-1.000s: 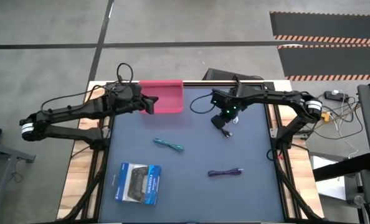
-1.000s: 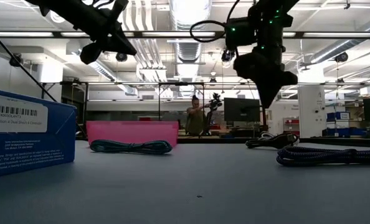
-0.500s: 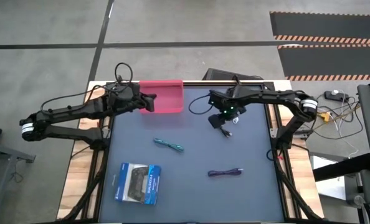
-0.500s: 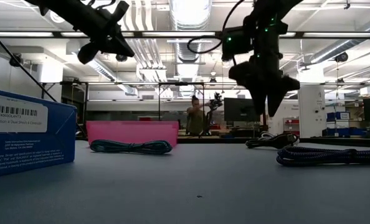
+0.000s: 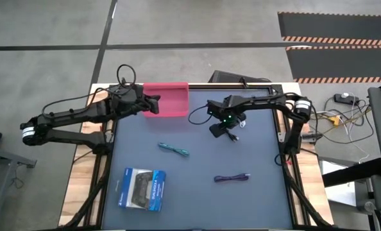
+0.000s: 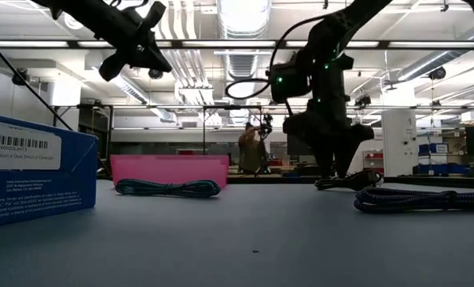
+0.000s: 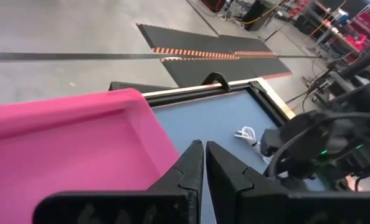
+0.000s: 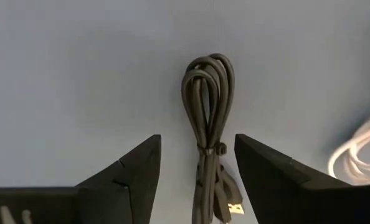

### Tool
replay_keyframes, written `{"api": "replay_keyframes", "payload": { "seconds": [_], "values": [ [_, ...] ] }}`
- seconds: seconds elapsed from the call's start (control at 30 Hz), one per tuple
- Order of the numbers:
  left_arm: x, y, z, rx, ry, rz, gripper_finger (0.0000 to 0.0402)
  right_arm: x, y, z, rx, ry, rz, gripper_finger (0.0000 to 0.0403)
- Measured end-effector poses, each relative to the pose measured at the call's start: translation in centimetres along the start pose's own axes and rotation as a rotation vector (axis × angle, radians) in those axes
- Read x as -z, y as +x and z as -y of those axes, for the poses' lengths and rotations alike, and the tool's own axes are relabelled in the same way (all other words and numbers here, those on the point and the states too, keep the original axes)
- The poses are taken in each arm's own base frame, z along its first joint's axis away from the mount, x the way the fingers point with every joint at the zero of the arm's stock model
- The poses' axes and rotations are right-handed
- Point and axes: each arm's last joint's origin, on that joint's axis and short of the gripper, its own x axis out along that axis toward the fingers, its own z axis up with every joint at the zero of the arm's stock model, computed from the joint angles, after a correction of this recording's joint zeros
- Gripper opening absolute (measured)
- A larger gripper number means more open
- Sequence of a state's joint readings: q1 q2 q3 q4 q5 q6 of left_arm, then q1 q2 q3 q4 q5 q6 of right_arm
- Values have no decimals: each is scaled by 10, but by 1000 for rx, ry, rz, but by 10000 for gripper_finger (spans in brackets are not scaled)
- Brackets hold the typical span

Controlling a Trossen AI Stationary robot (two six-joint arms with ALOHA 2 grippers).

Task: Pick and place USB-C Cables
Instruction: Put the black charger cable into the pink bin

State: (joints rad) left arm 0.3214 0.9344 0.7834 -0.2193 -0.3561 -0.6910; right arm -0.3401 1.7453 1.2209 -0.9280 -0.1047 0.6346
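Observation:
The black cable (image 8: 207,118) lies bundled on the blue-grey mat, and it also shows in the low view (image 6: 350,182). My right gripper (image 8: 197,162) is open and low over it, one finger on either side without touching; it shows in the high view (image 5: 219,130). The white cable (image 8: 358,157) lies just beside the black one. The teal cable (image 5: 173,149) and the purple cable (image 5: 232,178) lie nearer the front. My left gripper (image 7: 204,157) is shut and empty, raised over the left end of the pink tray (image 5: 167,99).
A blue-and-white controller box (image 5: 141,188) lies at the front left of the mat. The pink tray stands at the far edge, left of centre. A dark object (image 5: 226,77) sits behind the table's far rail. A person (image 6: 249,151) stands far off in the room.
My right gripper has come down toward the mat and a little toward the table's left, over the black cable, and its fingers have spread apart. The cables have not moved.

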Motion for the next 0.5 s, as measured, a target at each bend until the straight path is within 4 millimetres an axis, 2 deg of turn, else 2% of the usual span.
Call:
{"api": "replay_keyframes", "payload": {
  "seconds": [0.27, 0.5],
  "values": [
    [-1, 0, 1, 2, -5, 14, 3, -6, 18, -2, 13, 3, -18, 168],
    [-2, 0, 1, 5, -10, 30, 3, -7, 22, -2, 20, 9, -26, 92]
  ]
}}
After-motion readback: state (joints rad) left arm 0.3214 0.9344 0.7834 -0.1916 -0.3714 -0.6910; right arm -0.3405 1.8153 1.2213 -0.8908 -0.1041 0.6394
